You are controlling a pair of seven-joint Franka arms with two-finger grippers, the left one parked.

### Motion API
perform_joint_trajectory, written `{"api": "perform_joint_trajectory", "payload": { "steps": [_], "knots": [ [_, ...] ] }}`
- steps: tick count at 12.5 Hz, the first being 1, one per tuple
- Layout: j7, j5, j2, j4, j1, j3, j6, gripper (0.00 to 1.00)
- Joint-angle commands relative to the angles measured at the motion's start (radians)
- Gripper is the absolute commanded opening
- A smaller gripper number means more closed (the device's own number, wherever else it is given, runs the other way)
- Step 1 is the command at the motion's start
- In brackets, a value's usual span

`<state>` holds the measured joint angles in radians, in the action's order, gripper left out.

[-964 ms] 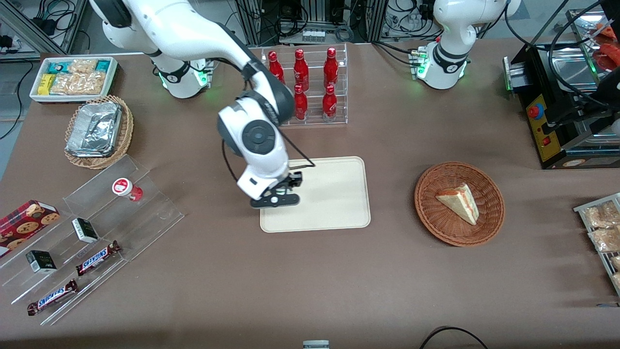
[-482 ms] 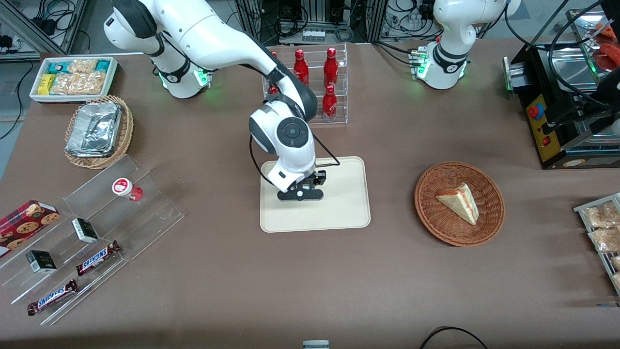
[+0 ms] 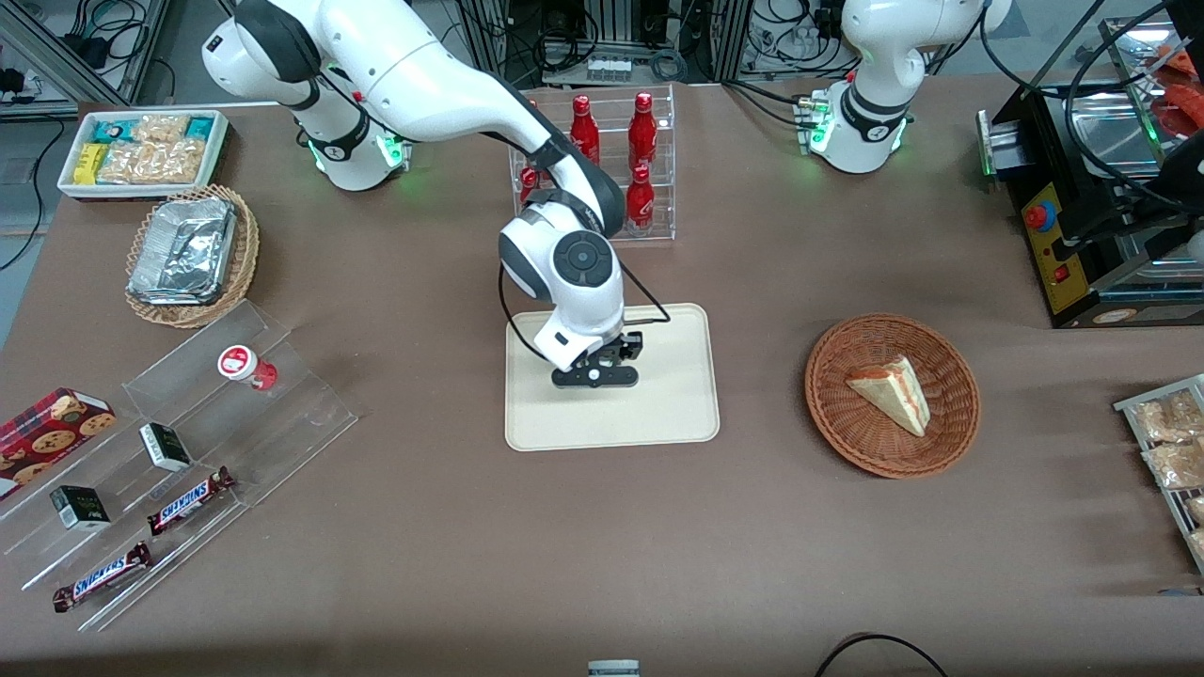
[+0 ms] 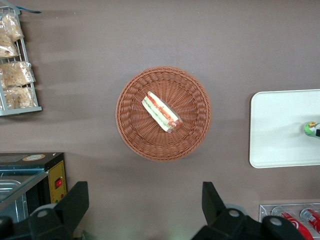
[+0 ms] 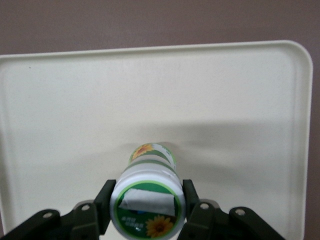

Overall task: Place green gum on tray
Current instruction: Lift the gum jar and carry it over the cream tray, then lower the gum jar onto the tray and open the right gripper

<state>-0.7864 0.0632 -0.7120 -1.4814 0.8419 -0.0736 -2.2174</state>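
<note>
A brown table (image 3: 602,527) backed by cable-strewn metal racks (image 3: 602,38).

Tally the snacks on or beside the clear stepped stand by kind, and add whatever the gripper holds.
Snickers bars: 2
Small dark boxes: 2
Red gum bottle: 1
Cookie box: 1
Green gum, in the gripper over the tray: 1
Total: 7

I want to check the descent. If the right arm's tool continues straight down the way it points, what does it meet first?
Probably the tray. The tool is shut on the green gum directly above the tray's bare surface, so the bottle's base would touch first. How much gap remains is unclear.
</note>
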Motion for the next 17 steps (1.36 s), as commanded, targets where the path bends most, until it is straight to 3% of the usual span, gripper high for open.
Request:
{"api": "perform_joint_trajectory", "payload": {
  "steps": [1, 4, 5, 6, 7, 11, 17],
  "knots": [
    [-0.019, 0.009, -0.037, 0.030, 0.017, -0.011, -0.025, 0.00],
    [-0.019, 0.007, -0.049, 0.029, 0.020, -0.014, -0.034, 0.00],
    [-0.019, -0.002, -0.052, 0.029, 0.020, -0.014, -0.034, 0.13],
    [-0.020, -0.006, -0.058, 0.030, 0.020, -0.014, -0.036, 0.66],
    [-0.019, -0.008, -0.060, 0.029, 0.020, -0.014, -0.037, 1.00],
    [-0.017, -0.098, -0.061, 0.010, 0.031, -0.014, -0.068, 1.00],
    [-0.010, -0.100, -0.040, 0.001, 0.029, -0.012, -0.050, 1.00]
  ]
}}
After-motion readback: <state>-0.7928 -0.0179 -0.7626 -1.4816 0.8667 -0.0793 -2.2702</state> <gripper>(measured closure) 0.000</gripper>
